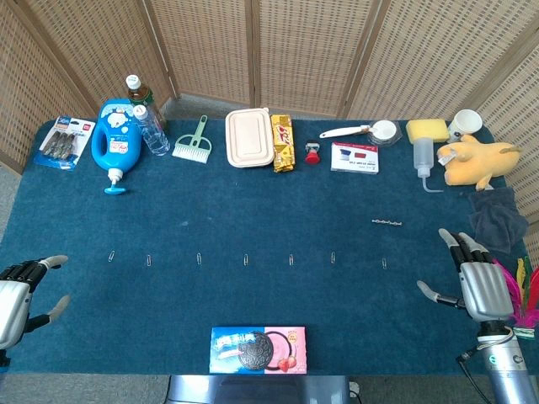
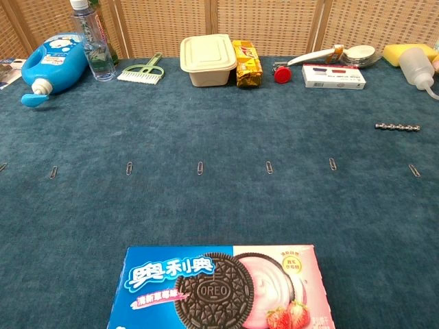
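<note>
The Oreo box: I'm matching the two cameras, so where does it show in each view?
Head view: the Oreo box lies at the bottom centre, at the near table edge, between the left hand and right hand.
Chest view: the box fills the bottom centre, cut off by the frame; no hands show.
Shared landmark: the row of paper clips beyond it.

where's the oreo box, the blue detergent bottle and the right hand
Oreo box [image 2: 219, 288], chest view, on the printed cookie.
Blue detergent bottle [image 1: 115, 139], head view, on its body.
Right hand [image 1: 480, 282], head view, on the back of the hand.
</note>
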Controlling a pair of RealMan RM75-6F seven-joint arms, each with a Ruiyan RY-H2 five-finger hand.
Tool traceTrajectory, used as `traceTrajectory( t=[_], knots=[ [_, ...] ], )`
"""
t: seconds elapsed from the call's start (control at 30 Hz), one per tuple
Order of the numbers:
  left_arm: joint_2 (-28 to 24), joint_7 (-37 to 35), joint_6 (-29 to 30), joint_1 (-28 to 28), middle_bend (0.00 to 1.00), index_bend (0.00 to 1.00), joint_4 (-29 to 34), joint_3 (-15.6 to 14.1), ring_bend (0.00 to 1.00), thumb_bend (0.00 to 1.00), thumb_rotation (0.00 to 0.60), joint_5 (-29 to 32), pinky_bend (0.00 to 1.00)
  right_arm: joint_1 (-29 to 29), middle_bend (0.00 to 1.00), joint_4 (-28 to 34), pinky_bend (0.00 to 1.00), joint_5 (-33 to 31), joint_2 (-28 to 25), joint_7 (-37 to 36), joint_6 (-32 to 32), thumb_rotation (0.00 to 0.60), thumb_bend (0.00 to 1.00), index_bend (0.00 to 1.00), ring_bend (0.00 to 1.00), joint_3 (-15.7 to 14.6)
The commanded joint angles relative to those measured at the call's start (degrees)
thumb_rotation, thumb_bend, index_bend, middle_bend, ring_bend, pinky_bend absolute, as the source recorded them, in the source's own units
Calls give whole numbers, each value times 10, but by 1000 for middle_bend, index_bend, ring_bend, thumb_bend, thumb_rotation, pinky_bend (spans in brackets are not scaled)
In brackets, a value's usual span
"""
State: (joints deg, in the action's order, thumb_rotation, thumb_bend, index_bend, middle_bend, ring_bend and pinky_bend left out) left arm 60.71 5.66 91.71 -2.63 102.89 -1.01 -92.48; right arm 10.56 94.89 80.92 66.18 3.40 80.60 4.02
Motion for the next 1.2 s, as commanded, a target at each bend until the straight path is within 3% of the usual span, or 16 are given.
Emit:
traceTrajectory(
  t=[0.03,0.73,1.2],
  knots=[
    [1,1,-2,1,371,271,0,-1,335,417,600,0,357,0,172,-1,185,2,0,-2,-1,314,248,80,105,1],
    [-13,-8,-3,-6,371,272,3,13,331,417,600,-13,357,4,172,-11,185,16,-2,-25,-19,316,248,80,105,0],
    [-12,1,-55,-54,371,272,5,47,331,418,600,6,357,68,175,11,185,15,-6,-19,-79,316,248,57,119,40]
  ],
)
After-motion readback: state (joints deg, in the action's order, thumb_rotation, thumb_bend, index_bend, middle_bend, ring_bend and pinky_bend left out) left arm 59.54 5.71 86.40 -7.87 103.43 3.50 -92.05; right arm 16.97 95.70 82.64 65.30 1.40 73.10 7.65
